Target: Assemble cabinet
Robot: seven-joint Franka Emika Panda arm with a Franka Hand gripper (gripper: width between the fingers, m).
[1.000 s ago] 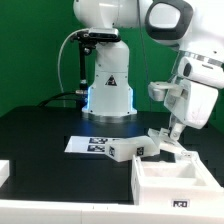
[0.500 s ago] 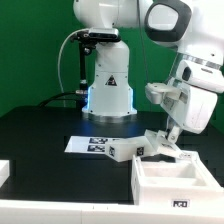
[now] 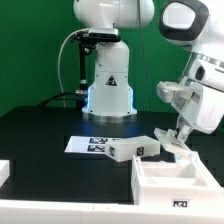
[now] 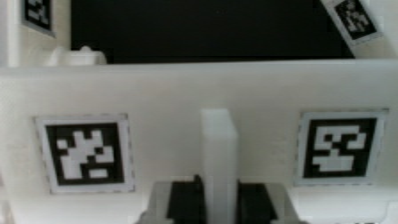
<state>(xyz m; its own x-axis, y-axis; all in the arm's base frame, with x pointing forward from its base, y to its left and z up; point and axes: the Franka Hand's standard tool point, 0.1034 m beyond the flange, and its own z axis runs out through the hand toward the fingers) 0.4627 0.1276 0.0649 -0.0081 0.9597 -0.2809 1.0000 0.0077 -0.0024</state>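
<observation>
My gripper (image 3: 179, 133) hangs at the exterior view's right, shut on a white tagged cabinet panel (image 3: 170, 141) held by its raised rib just above the table. In the wrist view the panel's raised rib stands between my two dark fingers (image 4: 178, 205), my gripper (image 4: 219, 192) closed on it. The white surface (image 4: 196, 90) with two square tags is the panel itself. A white tagged block (image 3: 133, 150) lies left of the panel. The open white cabinet box (image 3: 150, 185) stands in front, below my gripper.
The marker board (image 3: 85, 145) lies flat in the middle of the black table, partly under the block. The robot base (image 3: 108, 85) stands behind it. A white piece (image 3: 3, 176) shows at the left edge. The table's front edge runs just below the box.
My arm has swung toward the exterior view's right with the panel in the gripper. The panel now sits a little farther from the tagged block.
</observation>
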